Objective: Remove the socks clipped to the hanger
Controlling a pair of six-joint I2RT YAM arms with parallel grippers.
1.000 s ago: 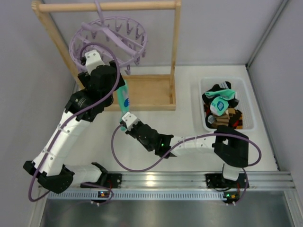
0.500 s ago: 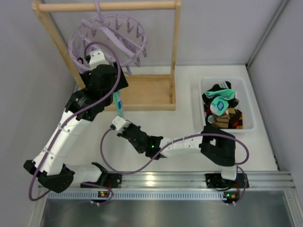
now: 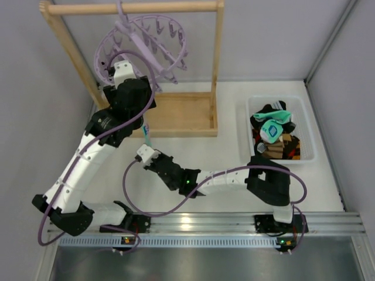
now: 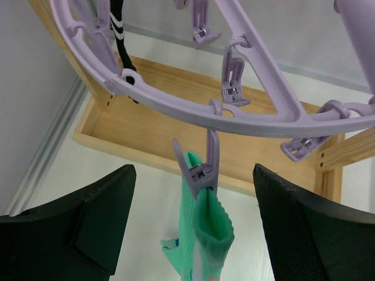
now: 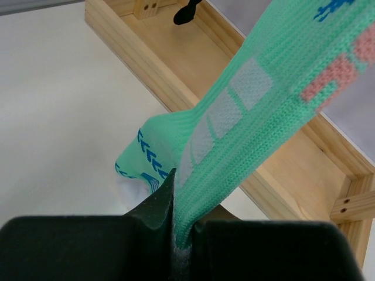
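Since a second earlier, my right gripper (image 5: 176, 231) had pulled leftward and nearer, and the hanger (image 4: 176, 106) had tipped steeper. The right fingers were pinching the mint sock (image 5: 258, 134), stretched taut from its clip (image 4: 202, 170) on the ring. My left gripper (image 4: 194, 193) hung just beneath, fingers spread either side of that clip.

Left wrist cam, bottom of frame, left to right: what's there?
Finger → mint sock, clipped to the hanger → other finger.
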